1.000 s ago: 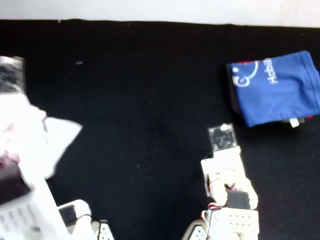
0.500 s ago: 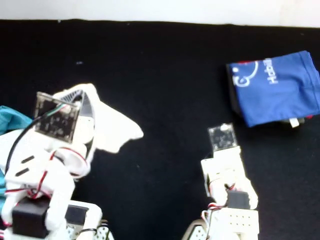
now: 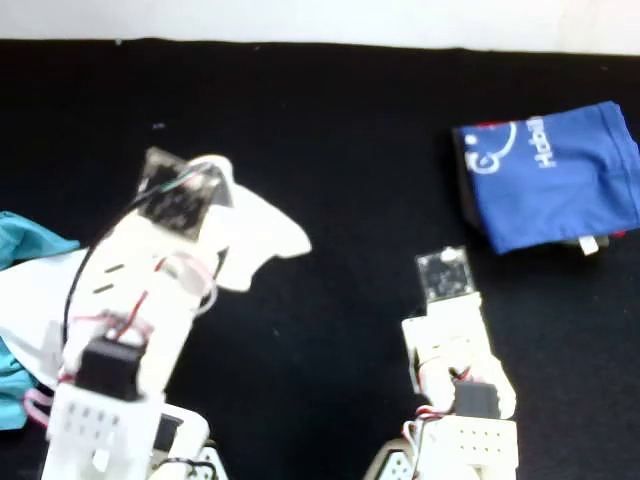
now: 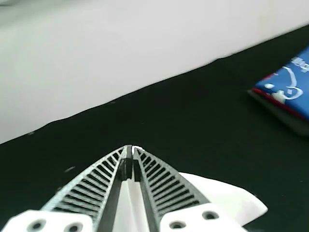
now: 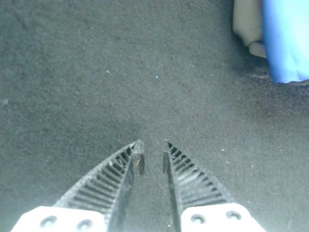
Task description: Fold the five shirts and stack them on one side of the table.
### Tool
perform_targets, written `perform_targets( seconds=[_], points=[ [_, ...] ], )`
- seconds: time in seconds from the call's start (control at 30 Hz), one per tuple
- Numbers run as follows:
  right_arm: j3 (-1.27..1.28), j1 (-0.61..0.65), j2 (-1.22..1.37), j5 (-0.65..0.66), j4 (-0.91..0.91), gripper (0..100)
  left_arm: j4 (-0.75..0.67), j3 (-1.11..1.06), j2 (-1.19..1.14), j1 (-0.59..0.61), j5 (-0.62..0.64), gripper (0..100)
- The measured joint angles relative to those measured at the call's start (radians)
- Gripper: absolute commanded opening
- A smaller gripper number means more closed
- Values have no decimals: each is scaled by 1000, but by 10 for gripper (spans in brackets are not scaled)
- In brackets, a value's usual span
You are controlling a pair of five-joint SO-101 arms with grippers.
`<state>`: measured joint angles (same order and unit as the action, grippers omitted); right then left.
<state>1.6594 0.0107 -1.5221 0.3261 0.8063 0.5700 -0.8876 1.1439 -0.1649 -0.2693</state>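
Left gripper [image 4: 130, 153]: fingers pressed together, clamped on a fold of the white shirt [image 3: 262, 236]. Held cloth lifted with the gripper, hanging in the air below the tips; remainder trailing back beneath the left arm [image 3: 130, 320] toward the robot's left side.

Teal shirt [image 3: 28, 243]: behind this gripper and to its left, at the table edge, just beside the trailing white cloth.

Right gripper [image 5: 152, 155]: fingers slightly apart, nothing between them, above bare black cover.

Folded blue shirt [image 3: 556, 172]: ahead of the right gripper and to its right, near but not touching; well apart from the left gripper. Topmost on a stack, with red and dark edges visible beneath.
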Motion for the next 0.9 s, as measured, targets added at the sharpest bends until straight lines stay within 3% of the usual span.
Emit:
perform_targets(
  seconds=[0.27,0.47,0.7,0.9],
  points=[
    [0,0,0,0,6,77,-6,150,-351,-75,6,109],
    [0,0,-3,0,21,77,302,442,-451,-54,3,118],
    [-64,3,-3,0,140,77,703,540,-457,198,3,104],
    [-247,35,110,0,187,183,752,402,-457,477,3,104]
  ],
)
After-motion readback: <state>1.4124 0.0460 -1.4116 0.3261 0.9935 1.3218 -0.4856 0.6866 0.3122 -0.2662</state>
